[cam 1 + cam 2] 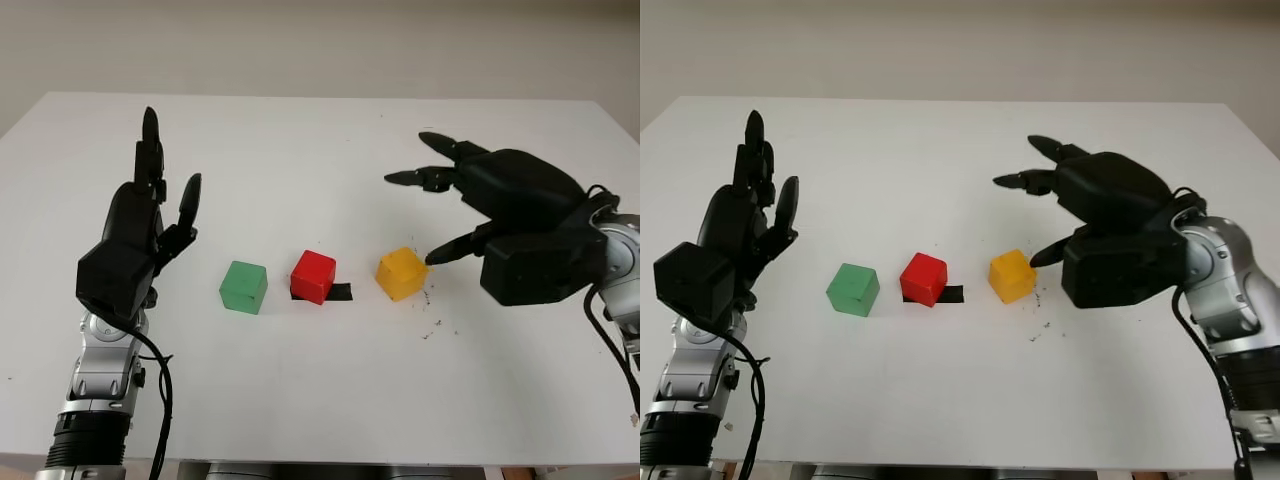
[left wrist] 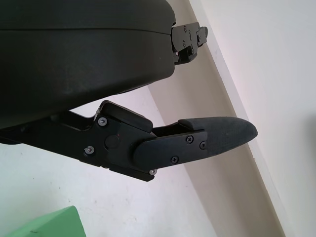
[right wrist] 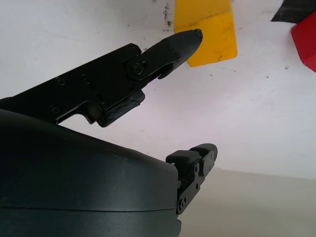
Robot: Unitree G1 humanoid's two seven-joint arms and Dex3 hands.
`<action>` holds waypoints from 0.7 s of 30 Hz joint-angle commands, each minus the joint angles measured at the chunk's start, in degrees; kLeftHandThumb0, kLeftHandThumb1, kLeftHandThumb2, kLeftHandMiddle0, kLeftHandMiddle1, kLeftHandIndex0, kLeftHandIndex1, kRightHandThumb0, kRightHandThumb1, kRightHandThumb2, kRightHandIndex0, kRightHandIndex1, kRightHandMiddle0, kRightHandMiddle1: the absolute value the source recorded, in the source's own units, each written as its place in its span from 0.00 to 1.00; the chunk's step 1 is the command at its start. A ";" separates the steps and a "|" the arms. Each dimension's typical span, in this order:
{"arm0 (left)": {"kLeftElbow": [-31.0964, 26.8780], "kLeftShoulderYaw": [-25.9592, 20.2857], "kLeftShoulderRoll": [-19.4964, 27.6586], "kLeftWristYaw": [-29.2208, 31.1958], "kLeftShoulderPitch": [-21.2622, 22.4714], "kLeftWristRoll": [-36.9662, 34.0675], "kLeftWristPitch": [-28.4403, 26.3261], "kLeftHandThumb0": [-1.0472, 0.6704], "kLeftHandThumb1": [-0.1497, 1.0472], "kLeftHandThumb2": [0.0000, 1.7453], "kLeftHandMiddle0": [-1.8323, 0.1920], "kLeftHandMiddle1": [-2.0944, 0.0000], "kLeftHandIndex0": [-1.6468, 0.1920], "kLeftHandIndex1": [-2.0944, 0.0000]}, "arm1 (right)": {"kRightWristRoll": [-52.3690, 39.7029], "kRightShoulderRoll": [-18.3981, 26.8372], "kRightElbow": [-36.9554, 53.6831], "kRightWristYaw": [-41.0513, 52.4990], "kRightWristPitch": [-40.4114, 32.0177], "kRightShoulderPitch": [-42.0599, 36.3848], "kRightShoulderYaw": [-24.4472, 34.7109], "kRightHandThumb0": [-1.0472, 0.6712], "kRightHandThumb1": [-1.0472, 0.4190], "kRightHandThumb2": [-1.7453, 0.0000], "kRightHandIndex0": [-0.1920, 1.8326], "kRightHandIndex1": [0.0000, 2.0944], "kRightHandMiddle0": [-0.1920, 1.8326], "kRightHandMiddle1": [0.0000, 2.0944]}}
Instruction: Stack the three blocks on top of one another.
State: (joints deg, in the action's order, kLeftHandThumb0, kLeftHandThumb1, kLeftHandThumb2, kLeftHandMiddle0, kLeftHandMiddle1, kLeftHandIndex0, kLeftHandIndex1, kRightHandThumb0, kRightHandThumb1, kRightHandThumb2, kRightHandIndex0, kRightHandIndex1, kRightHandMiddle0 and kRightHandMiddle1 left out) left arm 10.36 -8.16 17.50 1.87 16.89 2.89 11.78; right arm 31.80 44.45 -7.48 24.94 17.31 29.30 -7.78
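Left hand [image 1: 150, 215]: open, empty, raised above the white table [image 1: 300, 390].
Green block [image 1: 243, 287]: on table, just right of left hand, apart from it.
Red block [image 1: 313, 276]: between green and yellow, partly over a black tape strip [image 1: 340, 292].
Yellow block [image 1: 401, 273]: just left of right hand's thumb tip.
Right hand [image 1: 470, 205]: open, holding nothing.
Markings: no legible writing on blocks.

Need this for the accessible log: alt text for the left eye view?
Green block, red block and yellow block sit in a row, unstacked, on a white table. The open right hand reaches beside the yellow block; the open left hand is raised left of the green one.
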 commanded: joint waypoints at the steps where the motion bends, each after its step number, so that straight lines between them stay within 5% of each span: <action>1: -0.60 -0.14 -0.14 -0.02 0.00 -0.10 0.69 0.12 1.00 0.35 0.99 0.97 0.99 0.97 | 0.04 0.24 -0.09 -0.05 0.41 0.81 -0.37 0.26 0.17 0.97 0.08 0.02 0.30 0.03; 21: -0.57 -0.05 -0.46 0.75 -0.17 -0.28 -0.09 0.12 1.00 0.34 0.99 0.97 0.99 0.97 | 0.83 -0.21 -5.29 -1.72 5.19 -0.52 -4.23 0.25 0.17 0.97 0.08 0.02 0.30 0.03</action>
State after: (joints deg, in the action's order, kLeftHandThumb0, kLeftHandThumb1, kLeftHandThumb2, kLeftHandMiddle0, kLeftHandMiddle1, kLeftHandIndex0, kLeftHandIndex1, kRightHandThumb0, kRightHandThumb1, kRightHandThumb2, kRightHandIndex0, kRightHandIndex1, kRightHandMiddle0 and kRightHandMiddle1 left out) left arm 10.36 -8.12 17.15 2.57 16.89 2.76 11.86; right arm 32.30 44.16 -12.57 23.45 22.05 29.17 -11.68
